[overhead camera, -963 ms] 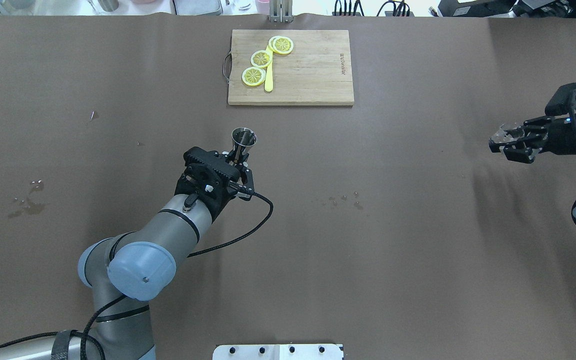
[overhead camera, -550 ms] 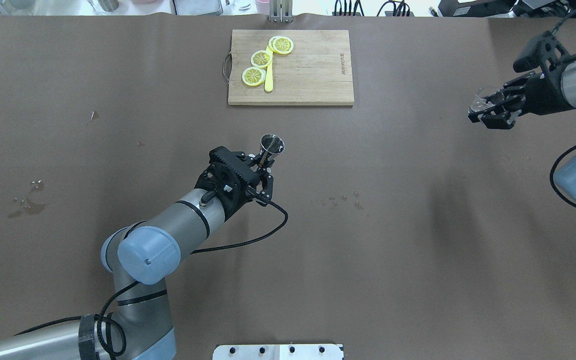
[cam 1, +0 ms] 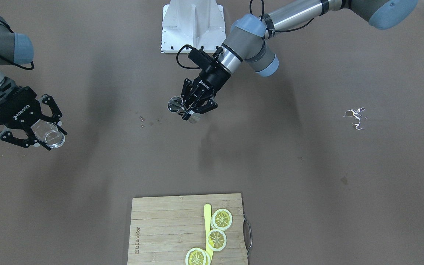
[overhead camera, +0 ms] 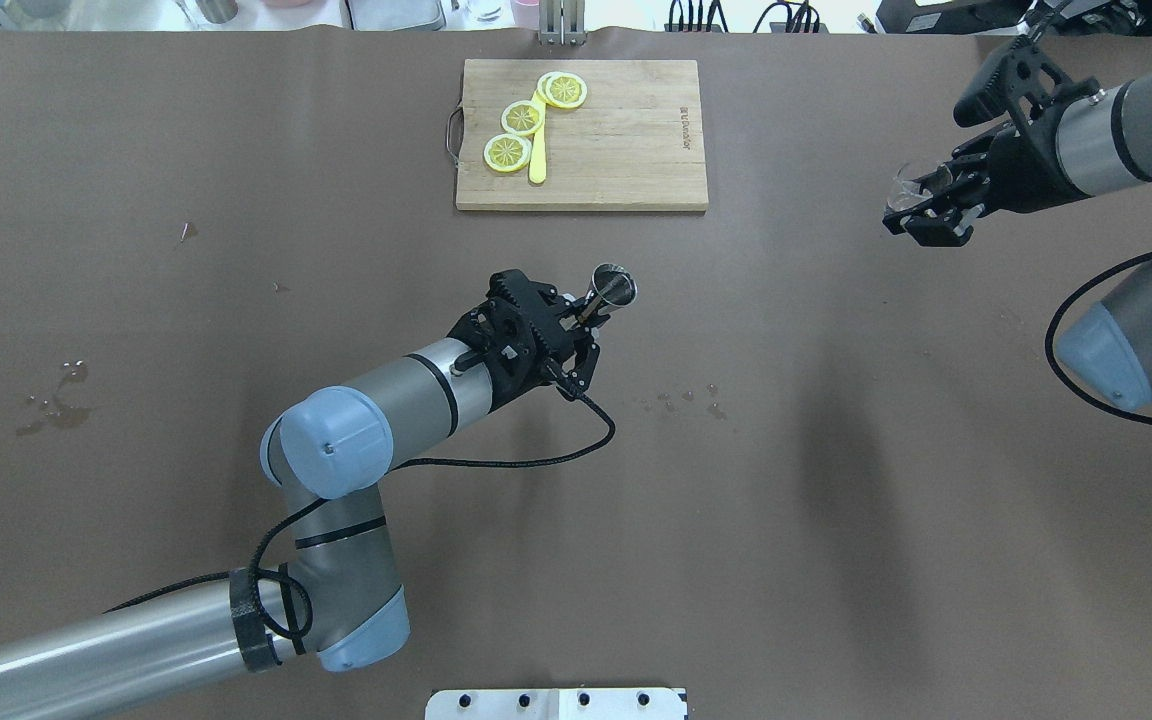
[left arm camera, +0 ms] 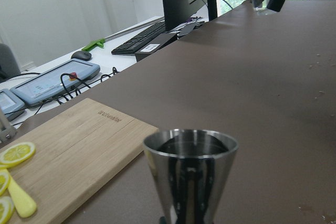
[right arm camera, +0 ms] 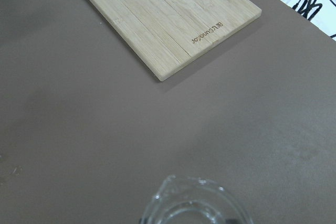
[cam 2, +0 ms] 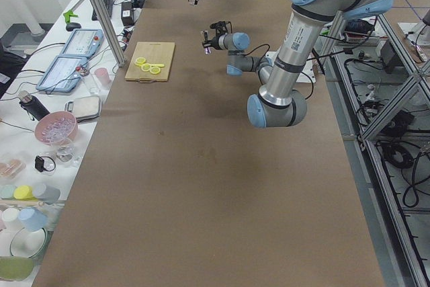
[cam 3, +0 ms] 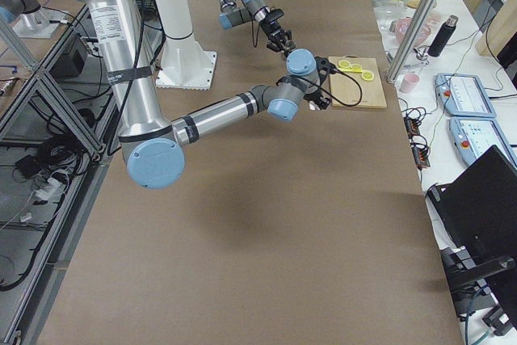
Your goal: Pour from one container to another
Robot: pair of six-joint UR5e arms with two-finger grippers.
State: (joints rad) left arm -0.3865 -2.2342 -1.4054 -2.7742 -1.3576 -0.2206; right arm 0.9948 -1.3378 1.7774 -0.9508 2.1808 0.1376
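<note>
centre of the overhead frame: the left end effector (overhead camera: 584, 318) is clamped on the narrow waist of a small metal cup (overhead camera: 614, 287). upper right, the right end effector (overhead camera: 936, 210) grips a clear glass (overhead camera: 911, 185). the steel probably handles light, stiff and slick; the glass is fragile.

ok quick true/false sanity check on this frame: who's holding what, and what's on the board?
1. The left pincer is shut on the steel jigger. True.
2. The right pincer is empty. False: it is shut on a clear glass.
3. The jigger is tipped over the glass's mouth. False: the two are far apart across the table, both held in the air.
4. Three lemon slices lie on the cutting board. True.
</note>
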